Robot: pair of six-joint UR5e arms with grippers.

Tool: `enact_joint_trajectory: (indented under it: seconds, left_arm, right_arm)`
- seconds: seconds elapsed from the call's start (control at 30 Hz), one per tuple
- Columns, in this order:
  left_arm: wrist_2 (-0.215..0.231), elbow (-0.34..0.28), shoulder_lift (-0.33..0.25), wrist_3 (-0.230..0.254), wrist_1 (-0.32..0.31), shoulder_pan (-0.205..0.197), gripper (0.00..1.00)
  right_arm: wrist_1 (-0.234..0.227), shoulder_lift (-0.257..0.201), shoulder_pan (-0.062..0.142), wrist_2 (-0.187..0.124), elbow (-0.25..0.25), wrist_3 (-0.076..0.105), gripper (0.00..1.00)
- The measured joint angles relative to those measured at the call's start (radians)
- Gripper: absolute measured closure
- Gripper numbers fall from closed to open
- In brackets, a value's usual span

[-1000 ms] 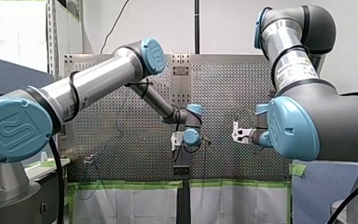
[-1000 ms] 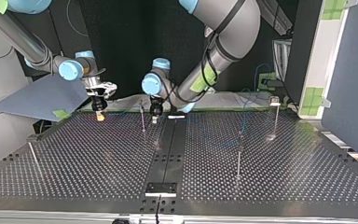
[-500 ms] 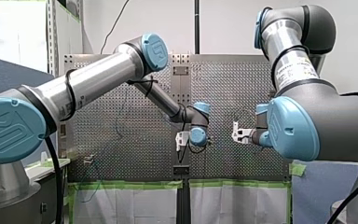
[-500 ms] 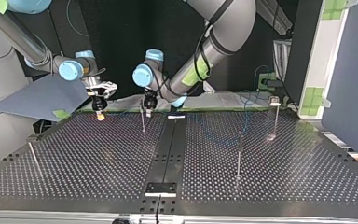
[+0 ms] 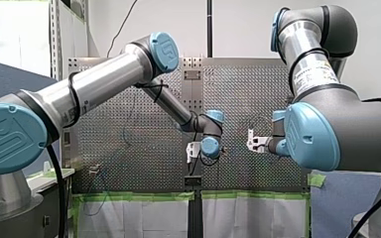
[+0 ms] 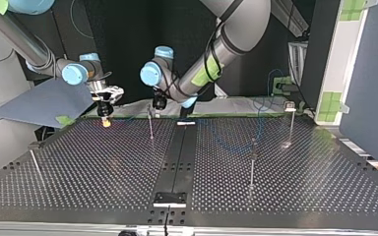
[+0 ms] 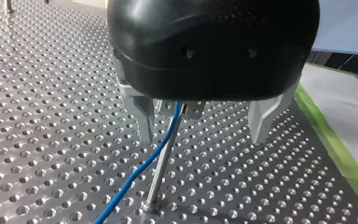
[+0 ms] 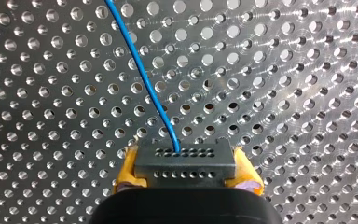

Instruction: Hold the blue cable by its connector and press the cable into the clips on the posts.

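In the right wrist view my right gripper (image 8: 186,173) is shut on the dark grey connector (image 8: 184,156), a yellow pad on each side. The blue cable (image 8: 140,70) leaves the connector over the perforated plate. In the left wrist view my left gripper (image 7: 203,140) stands open, its metal fingers (image 7: 142,119) either side of a thin post (image 7: 161,168). The cable (image 7: 135,177) runs down from the clip (image 7: 189,110) at the post's top. In the top view my left gripper (image 6: 158,103) hovers over that post (image 6: 150,125), and my right gripper (image 6: 106,117) is to its left.
More thin posts stand on the perforated table: one mid-right (image 6: 252,167), one at the back right (image 6: 290,123), one at the left edge (image 6: 34,164). A grey board (image 6: 44,103) leans at the top view's left. A black plate (image 6: 170,198) lies near the front edge.
My left arm has swung toward the top view's left and risen slightly, so its gripper now sits over the post. My right arm has not moved.
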State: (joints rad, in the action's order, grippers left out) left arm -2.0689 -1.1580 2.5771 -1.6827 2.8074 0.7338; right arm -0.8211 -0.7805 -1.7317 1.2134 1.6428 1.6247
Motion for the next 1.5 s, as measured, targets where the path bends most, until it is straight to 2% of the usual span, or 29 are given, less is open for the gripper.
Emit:
enact_joint_trajectory:
  seconds: [0.4,0.63,0.87,1.3,1.5]
  left_arm:
    - [-0.008,-0.055,-0.015,0.001,-0.030,0.034,0.00]
    - [-0.023,-0.059,-0.045,0.000,-0.045,0.060,0.00]
    - [-0.024,-0.060,-0.053,-0.002,-0.043,0.077,0.00]
    - [-0.024,-0.060,-0.052,-0.027,0.025,0.084,0.00]
    - [-0.024,-0.060,-0.052,-0.031,0.033,0.084,0.00]
  right_arm:
    - [0.006,0.000,0.000,-0.001,0.000,0.000,1.00]
    - [0.008,0.000,0.000,-0.001,0.000,0.000,1.00]
    - [0.009,0.000,0.000,-0.001,0.000,0.000,1.00]
    - [0.012,0.000,-0.001,0.000,0.000,0.000,1.00]
    - [0.013,0.000,0.000,0.000,0.000,0.000,1.00]
